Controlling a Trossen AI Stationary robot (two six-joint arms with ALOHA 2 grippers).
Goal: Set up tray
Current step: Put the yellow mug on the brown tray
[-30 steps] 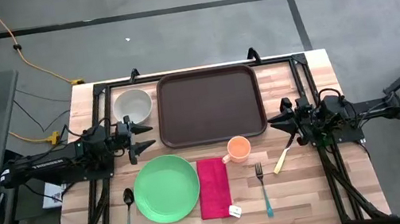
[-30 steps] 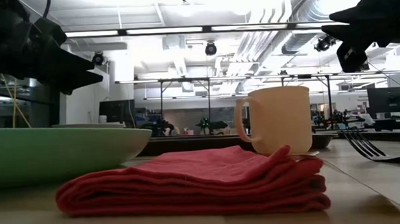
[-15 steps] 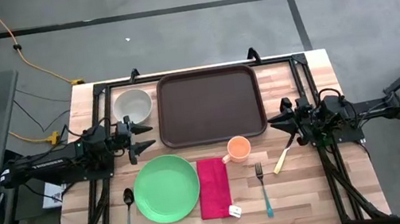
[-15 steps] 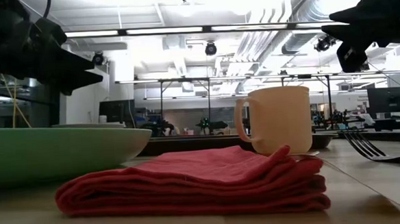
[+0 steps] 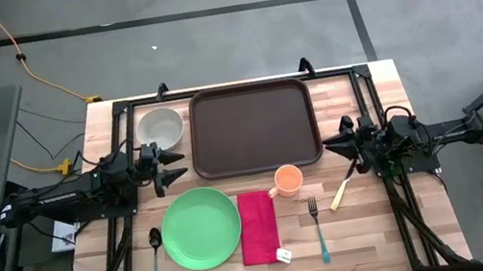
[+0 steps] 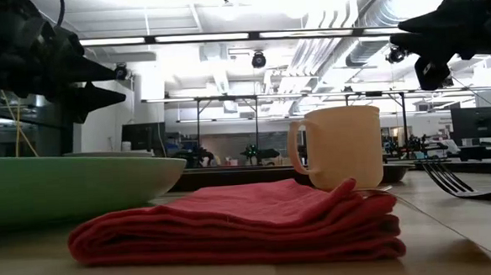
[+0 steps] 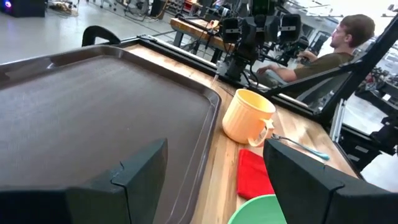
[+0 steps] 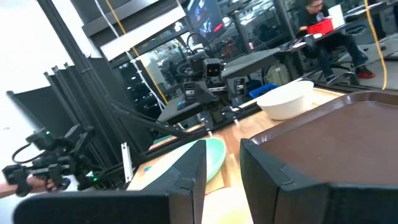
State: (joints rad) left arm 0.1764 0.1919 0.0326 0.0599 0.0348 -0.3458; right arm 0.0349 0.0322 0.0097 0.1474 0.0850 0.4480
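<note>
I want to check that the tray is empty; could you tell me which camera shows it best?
The high view: the whole tray shows from above, nothing on it. The left wrist view shows much of its bare surface and near rim, the right wrist view one corner. In the low view it is hidden behind the napkin and mug.

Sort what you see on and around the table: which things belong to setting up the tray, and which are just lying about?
Job: tray, plate, napkin, cup, bowl, fork, spoon, knife.

Lying about: yellow cable, small packet.
</note>
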